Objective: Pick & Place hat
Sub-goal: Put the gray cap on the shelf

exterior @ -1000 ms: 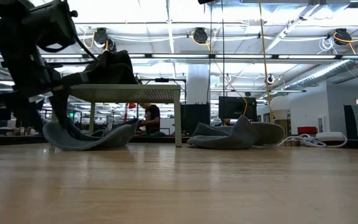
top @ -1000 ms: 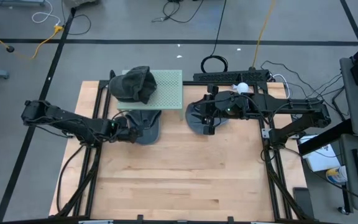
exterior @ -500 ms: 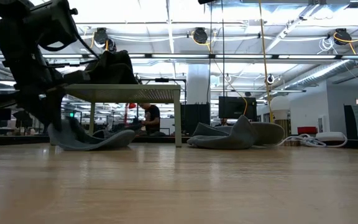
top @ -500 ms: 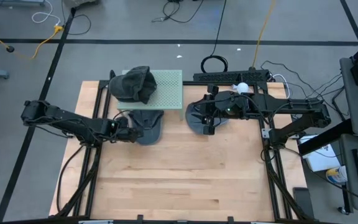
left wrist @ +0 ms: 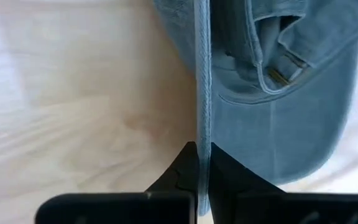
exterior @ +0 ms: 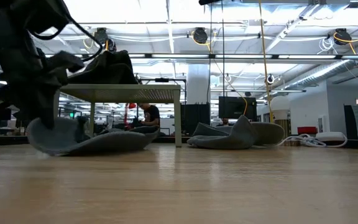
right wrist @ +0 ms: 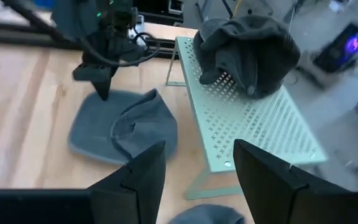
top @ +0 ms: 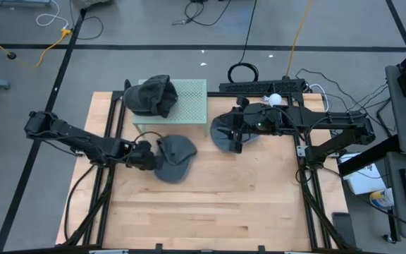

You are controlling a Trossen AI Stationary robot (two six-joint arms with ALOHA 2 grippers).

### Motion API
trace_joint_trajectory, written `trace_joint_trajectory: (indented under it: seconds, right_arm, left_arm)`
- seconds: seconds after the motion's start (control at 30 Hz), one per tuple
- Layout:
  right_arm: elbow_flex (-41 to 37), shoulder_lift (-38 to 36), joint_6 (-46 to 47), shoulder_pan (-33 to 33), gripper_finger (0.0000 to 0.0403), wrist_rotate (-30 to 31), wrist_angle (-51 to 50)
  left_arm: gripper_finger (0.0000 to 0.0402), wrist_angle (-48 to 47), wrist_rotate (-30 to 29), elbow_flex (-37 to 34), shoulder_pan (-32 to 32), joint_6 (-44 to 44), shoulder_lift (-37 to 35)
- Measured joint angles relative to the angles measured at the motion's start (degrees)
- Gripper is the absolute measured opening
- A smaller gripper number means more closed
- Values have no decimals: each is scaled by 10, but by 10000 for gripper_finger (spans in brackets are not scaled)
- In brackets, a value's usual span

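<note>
A grey-blue hat (top: pixel 175 156) lies on the wooden table just in front of the pale green perforated stand (top: pixel 192 106). My left gripper (top: pixel 149 156) is at the hat's left edge and is shut on it. The same hat (right wrist: pixel 123 127) shows below the left gripper (right wrist: pixel 101 87) in the right wrist view. A dark hat (top: pixel 150 95) sits on top of the stand. Another grey hat (top: pixel 224 135) lies on the table to the right of the stand. My right gripper (right wrist: pixel 197 168) hangs open above that hat and touches nothing. My left gripper pinches the hat's edge (left wrist: pixel 202 134) between its two shut fingers. The edge runs straight out from between the fingertips. The fingers slant down from the table's left side. The held edge (exterior: pixel 39 127) is raised a little, and the rest of the hat (exterior: pixel 104 142) lies on the table.
The stand's legs (exterior: pixel 178 118) rise just behind the hat. Cables and a power strip (top: pixel 263 86) run along the far edge. Bare wood (top: pixel 203 204) stretches over the table's near half.
My left gripper has shut on the hat's edge. It has then gone toward the table's near edge and a little right, rolling as it went. The hat has slid out from under the stand along the table and has turned about.
</note>
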Motion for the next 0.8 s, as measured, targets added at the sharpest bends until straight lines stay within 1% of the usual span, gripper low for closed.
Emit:
trace_joint_trajectory:
  seconds: [0.1, 0.27, 0.4, 0.53, 0.6, 0.7, 0.8]
  right_arm:
    - [0, 0, 89, 2, 180, 0, -1]
    - [0, 0, 236, 12, 180, 0, -1]
    - [0, 0, 300, 31, 180, -4, -1]
    - [0, 0, 331, 50, 180, -45, 0]
    - [0, 0, 344, 63, 180, -38, -1]
    - [0, 0, 361, 84, 180, 9, 2]
    - [0, 0, 378, 103, 180, 58, 11]
  left_arm:
    - [9, 35, 11, 0, -16, 29, -5]
    - [9, 61, 57, 0, -40, 72, -11]
    - [9, 73, 81, 0, -58, 96, -17]
    - [9, 87, 101, 0, -73, 120, -21]
    - [9, 95, 97, 0, -76, 129, -26]
    - [9, 127, 57, 13, -76, 158, -28]
    - [9, 130, 26, 47, -70, 200, -32]
